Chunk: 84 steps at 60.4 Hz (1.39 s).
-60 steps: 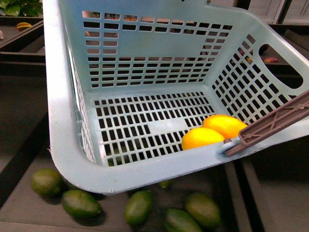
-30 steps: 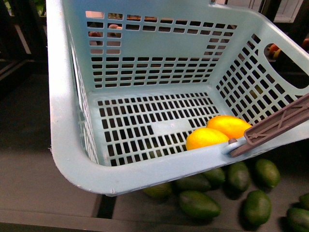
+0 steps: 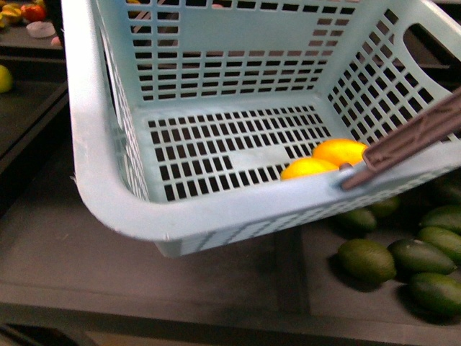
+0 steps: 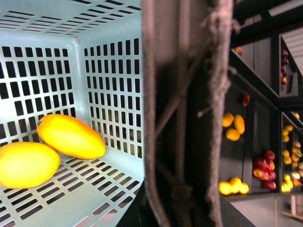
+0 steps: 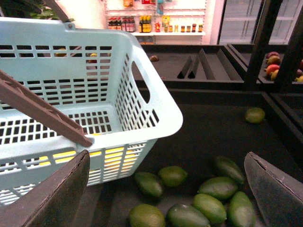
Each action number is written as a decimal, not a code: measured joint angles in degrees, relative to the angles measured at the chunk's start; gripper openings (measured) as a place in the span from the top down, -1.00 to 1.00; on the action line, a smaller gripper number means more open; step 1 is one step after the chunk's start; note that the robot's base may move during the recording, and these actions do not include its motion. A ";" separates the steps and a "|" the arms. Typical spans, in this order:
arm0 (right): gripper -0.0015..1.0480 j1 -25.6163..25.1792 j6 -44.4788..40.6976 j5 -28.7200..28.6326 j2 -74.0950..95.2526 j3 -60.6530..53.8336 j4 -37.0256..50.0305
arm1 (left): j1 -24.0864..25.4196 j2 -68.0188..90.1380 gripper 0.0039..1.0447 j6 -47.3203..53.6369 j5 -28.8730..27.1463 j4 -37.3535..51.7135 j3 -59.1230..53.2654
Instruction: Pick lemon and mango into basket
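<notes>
Front view: the teal basket (image 3: pixel 108 180) hangs tilted above a dark produce shelf (image 3: pixel 144 274), its near corner dipping lowest. Both yellow fruits already lie inside on the slotted floor, touching each other, pressed against the near wall by the handle's hinge: the rounder lemon (image 3: pixel 308 169) in front, the longer mango (image 3: pixel 340 152) just behind it. The grey-brown handle (image 3: pixel 410 137) runs off toward the right edge. Below the basket's right side, green avocados (image 3: pixel 367 259) lie loose on the shelf.

The right gripper (image 5: pixel 165 189) has its fingers spread wide and empty over those avocados. The left gripper is closed on the handle; its wrist camera sits hard against the handle.

The risk, to my eye: the basket tilts or swings further, the two fruits roll along the wall, and the shifting weight jerks the handle.
</notes>
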 joint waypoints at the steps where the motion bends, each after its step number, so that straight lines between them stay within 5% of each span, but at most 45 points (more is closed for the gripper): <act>1: -0.83 0.02 0.00 0.07 -0.02 0.00 0.00 | 0.04 0.00 0.91 0.04 -0.42 0.00 0.00; 13: -0.83 0.02 0.00 0.17 0.00 0.00 0.00 | -0.15 0.28 0.91 0.44 -2.25 -0.90 0.50; 17: -0.83 0.02 0.00 0.35 0.00 0.00 0.00 | -1.27 8.11 0.91 -9.33 -19.47 -20.28 15.58; 20: -0.83 0.04 0.00 0.28 0.00 0.00 0.00 | -1.51 14.75 0.91 -19.39 -27.23 -31.80 26.84; 23: -0.83 0.02 0.00 0.37 -0.02 0.00 0.02 | -1.51 14.75 0.91 -19.39 -27.23 -31.80 26.84; 24: -0.83 0.02 0.02 0.50 0.00 0.00 0.00 | -0.59 20.96 0.91 -30.03 -34.32 -37.09 31.91; 32: -0.83 0.02 0.00 0.55 0.02 0.00 0.02 | 4.11 31.47 0.91 -36.24 -41.00 -43.56 43.80; 49: -0.83 0.02 0.00 0.39 -0.02 0.00 0.02 | 12.09 40.65 0.91 -44.17 -40.28 -36.22 57.86; 84: -0.83 0.02 0.00 0.44 0.00 0.00 0.02 | 16.85 48.15 0.91 -44.94 -34.82 -27.36 61.48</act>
